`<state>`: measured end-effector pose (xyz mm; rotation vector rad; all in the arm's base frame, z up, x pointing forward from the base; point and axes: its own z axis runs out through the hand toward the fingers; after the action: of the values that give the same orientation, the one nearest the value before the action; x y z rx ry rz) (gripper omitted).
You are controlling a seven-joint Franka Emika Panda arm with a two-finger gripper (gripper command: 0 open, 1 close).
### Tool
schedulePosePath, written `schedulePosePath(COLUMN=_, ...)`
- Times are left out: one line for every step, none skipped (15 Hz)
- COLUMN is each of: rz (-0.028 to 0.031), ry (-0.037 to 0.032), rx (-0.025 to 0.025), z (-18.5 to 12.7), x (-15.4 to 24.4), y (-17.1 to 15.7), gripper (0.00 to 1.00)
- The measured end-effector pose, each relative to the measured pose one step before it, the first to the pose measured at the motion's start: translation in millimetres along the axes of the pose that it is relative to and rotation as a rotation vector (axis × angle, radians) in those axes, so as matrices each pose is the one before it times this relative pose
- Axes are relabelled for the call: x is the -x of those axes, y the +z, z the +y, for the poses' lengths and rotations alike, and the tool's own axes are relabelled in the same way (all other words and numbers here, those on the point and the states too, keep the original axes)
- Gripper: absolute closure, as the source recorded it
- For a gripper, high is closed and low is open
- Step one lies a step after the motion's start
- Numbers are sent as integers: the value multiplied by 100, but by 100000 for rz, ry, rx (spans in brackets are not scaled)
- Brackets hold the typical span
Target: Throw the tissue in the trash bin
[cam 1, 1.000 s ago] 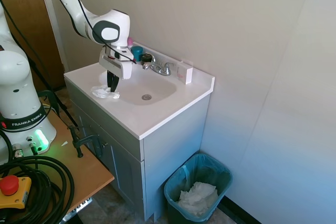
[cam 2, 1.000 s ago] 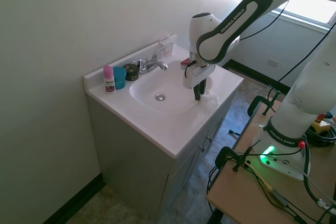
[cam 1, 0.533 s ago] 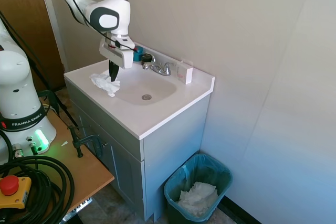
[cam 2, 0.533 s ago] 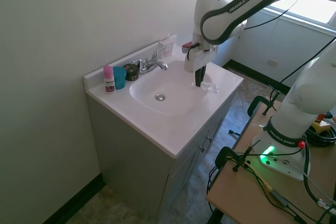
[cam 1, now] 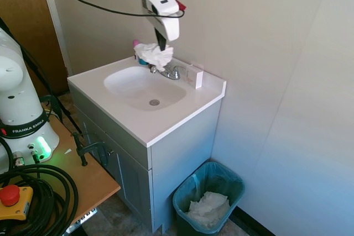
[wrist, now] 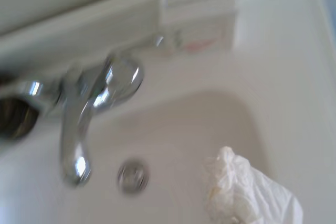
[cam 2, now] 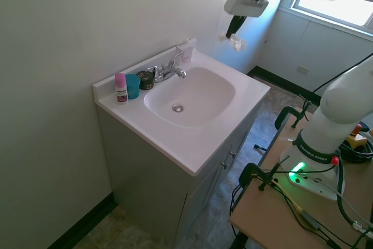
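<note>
One tool (cam 1: 161,41) is hanging high above the sink (cam 1: 145,87), its fingers pinched together on the tissue (cam 1: 154,55), which is dangling in the air clear of the tabletop (cam 1: 166,122). In the second exterior view the wad is showing as a small white scrap under the dark fingers, up near the window. The wrist view, blurred, is showing the tissue (wrist: 247,192) over the basin, with the faucet (wrist: 86,114) and drain (wrist: 132,176) below. The bin (cam 1: 209,194) is sitting on the floor beside the cabinet (cam 1: 166,164), its teal liner holding crumpled white paper (cam 1: 209,207).
</note>
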<state>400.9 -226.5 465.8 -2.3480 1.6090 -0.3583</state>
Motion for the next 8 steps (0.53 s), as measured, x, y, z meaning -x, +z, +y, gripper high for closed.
schedulePosePath(rz=1783, ry=6335, rx=-3315, z=942, x=-3043, y=-165, gripper=100)
schedulePosePath(rz=810, ry=5686, rx=-2043, z=569, x=-2764, y=626, gripper=100)
schedulePosePath(rz=656, ry=6064, rx=-295, z=456, x=-2665, y=1179, gripper=100)
schedulePosePath(rz=990, ry=5413, rx=793, z=344, x=-2286, y=1442, gripper=100)
schedulePosePath(rz=1613, ry=4722, rx=1119, z=290, x=-2195, y=1550, gripper=100)
schedulePosePath(rz=1378, ry=4649, rx=1941, z=369, x=-2157, y=1907, gripper=100)
schedulePosePath(rz=870, ry=3730, rx=2455, z=308, x=-1851, y=1876, gripper=100)
schedulePosePath(rz=906, ry=2464, rx=2762, z=105, x=-1653, y=1963, gripper=100)
